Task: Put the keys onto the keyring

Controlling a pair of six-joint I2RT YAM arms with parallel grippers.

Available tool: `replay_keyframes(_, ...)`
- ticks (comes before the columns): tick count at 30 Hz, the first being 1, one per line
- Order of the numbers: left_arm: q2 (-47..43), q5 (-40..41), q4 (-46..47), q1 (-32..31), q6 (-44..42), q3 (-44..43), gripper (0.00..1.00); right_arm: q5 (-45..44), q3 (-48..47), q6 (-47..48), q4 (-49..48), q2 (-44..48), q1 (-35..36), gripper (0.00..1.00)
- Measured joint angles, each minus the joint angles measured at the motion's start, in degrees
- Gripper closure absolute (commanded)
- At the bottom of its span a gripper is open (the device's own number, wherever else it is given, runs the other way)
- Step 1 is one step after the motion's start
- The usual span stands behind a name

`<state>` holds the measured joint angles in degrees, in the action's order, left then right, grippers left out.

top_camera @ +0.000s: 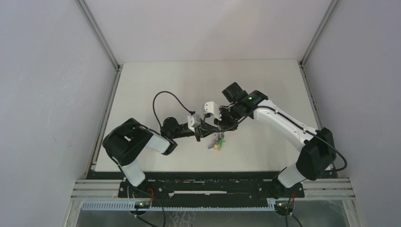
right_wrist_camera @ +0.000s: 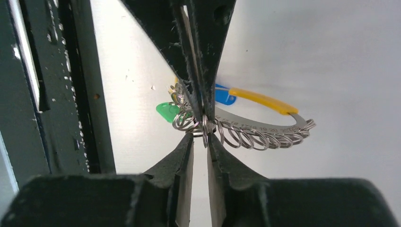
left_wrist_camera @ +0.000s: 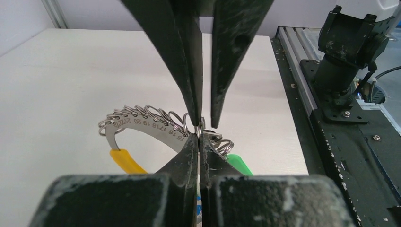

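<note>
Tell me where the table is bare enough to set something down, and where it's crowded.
Bare: the far stretch of table between the back wall and the left hand and right hand; also the near-right patch between the keyring and the right arm's base. Crowded: mid-table, where both hands meet at the keyring.

The keyring is a silvery curved band stamped with dark numerals and strung with bright silver split rings. A yellow sleeve covers its seven o'clock end, a green tag shows at five o'clock, and there is also a blue tag. The left fingers and right fingers are matt black with pale scuffs. The counter is off-white.
</note>
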<state>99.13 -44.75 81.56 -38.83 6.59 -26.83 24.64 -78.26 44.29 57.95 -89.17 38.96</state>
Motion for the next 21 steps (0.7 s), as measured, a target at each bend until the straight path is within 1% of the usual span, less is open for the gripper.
replay_keyframes(4, -0.02, 0.2, -0.07, 0.02, 0.26, 0.0, 1.0, 5.9, 6.54, 0.04, -5.49, 6.54, -3.89, 0.76)
replay_keyframes(9, -0.5, 1.01, -0.42, 0.35, 0.28, 0.02, 1.0, 14.12, 15.43, -0.37, -12.61, 13.97, -10.32, 0.75)
replay_keyframes(13, -1.46, 1.09, -0.7, 0.46, 0.28, 0.02, 1.0, 19.26, 19.3, -0.63, -17.4, 15.02, -13.25, 0.75)
replay_keyframes(21, -2.75, 1.07, -0.7, 0.46, 0.31, 0.02, 1.0, 26.18, 23.15, -0.66, -25.2, 14.99, -14.75, 0.75)
